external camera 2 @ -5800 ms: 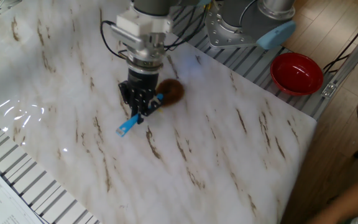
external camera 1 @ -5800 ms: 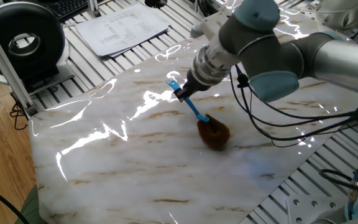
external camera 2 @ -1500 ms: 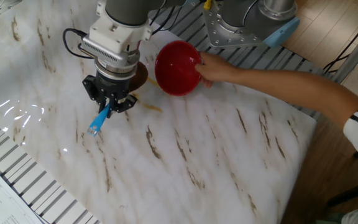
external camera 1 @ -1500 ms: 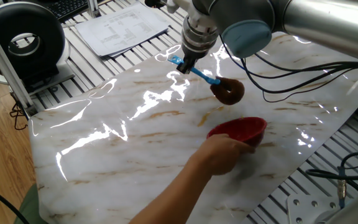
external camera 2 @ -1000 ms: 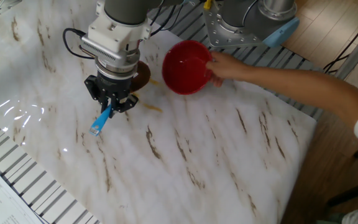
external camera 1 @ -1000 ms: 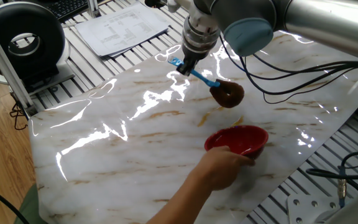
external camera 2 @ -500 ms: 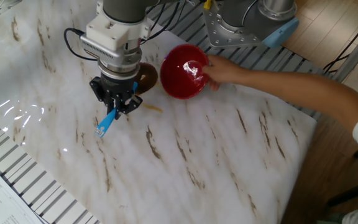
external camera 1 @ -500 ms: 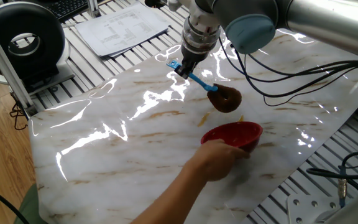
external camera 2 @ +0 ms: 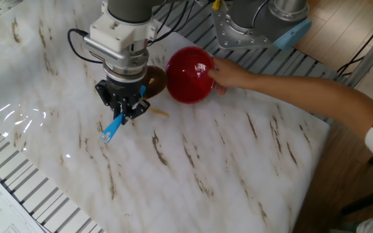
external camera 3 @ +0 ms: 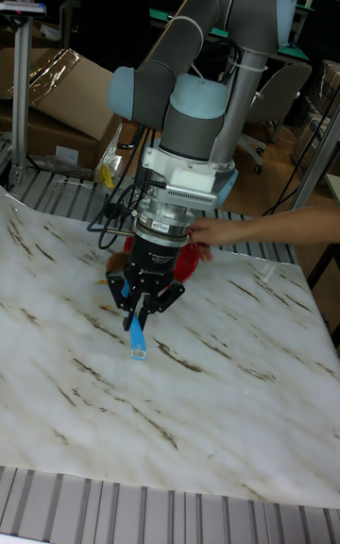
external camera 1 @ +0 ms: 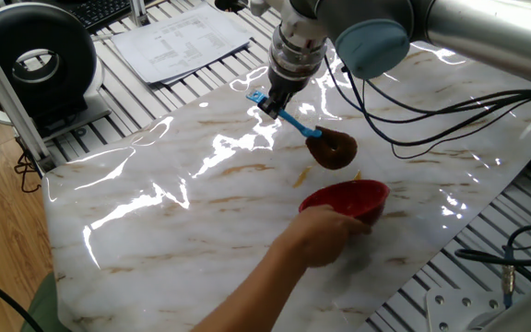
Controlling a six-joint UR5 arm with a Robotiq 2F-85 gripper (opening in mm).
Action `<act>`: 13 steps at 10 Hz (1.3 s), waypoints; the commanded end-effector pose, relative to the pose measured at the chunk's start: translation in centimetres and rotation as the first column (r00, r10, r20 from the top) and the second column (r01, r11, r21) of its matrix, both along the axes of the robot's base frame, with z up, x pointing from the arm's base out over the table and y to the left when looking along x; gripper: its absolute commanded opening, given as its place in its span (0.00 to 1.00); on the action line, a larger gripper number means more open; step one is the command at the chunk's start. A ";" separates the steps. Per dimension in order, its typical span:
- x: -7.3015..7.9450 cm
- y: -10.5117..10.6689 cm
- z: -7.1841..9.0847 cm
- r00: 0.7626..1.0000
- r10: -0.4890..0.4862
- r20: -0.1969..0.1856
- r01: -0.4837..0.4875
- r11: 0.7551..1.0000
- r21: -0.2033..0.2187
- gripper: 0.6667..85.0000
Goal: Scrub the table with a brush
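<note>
The brush has a thin blue handle (external camera 1: pixel 290 118) and a fuzzy brown head (external camera 1: pixel 332 149) that hangs just above the white marble table (external camera 1: pixel 173 249). My gripper (external camera 1: pixel 267 103) is shut on the upper part of the handle. From the other side, the gripper (external camera 2: pixel 123 114) hides a small part of the brown head (external camera 2: pixel 155 77), and the handle's blue end (external camera 2: pixel 110 131) sticks out below the fingers. In the tall view the gripper (external camera 3: pixel 140 310) points down at the table (external camera 3: pixel 217 383) with the blue handle (external camera 3: pixel 138 340) hanging out of it.
A person's hand (external camera 1: pixel 325 231) holds a red bowl (external camera 1: pixel 347 197) tilted just beside the brush head; the same bowl (external camera 2: pixel 190 65) shows in the other view. Small orange stains (external camera 1: pixel 300 176) lie near the head. Papers (external camera 1: pixel 178 37) and a black round device (external camera 1: pixel 35 60) sit beyond the table's edge.
Over the last seconds my gripper lifted the brush a little and shifted it a short way. A hand brought in the red bowl and tipped it. In the last half second almost nothing moved.
</note>
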State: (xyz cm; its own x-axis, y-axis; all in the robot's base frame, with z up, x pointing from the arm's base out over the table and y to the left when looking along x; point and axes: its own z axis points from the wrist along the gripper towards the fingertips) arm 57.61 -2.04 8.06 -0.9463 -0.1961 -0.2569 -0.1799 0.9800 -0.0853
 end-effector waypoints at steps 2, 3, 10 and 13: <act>0.2 0.3 0.1 1.000 -0.014 0.009 0.014 1.000 0.015 0.00; 0.1 0.4 0.3 1.000 -0.018 0.011 0.018 1.000 0.016 0.00; -2.8 1.7 0.1 0.991 -0.042 0.131 0.036 0.998 0.054 0.00; -4.1 3.6 -0.3 0.987 -0.082 0.139 0.067 0.992 0.110 0.00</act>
